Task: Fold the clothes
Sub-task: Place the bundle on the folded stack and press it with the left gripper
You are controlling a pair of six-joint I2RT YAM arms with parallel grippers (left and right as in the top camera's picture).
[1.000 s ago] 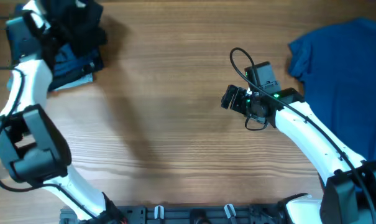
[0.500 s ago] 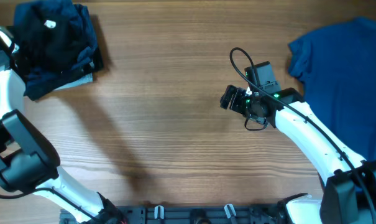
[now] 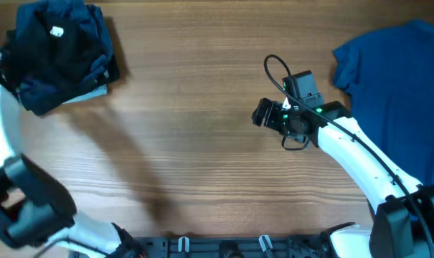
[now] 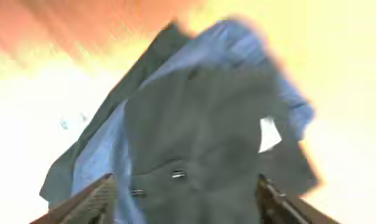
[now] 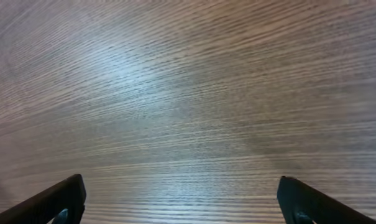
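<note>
The clothes lie in two places. A folded pile (image 3: 62,61) sits at the far left of the table, with a black T-shirt (image 3: 59,43) bearing a small white mark (image 3: 57,30) on top of dark blue ones. A bright blue T-shirt (image 3: 396,93) lies spread at the right. In the blurred left wrist view the black T-shirt (image 4: 200,130) fills the middle of the frame, and my left gripper (image 4: 186,181) is open just short of it, holding nothing. My right gripper (image 3: 263,115) hovers open over bare wood (image 5: 188,93) near the middle of the table.
The wooden table (image 3: 188,143) stretches between the pile and the blue shirt. My left arm (image 3: 1,107) runs along the left edge, its gripper mostly past the frame's border. A rail with clips (image 3: 217,245) lines the near edge.
My left gripper opened, let go of the black T-shirt on the pile and drew back to the left. The right arm stayed still.
</note>
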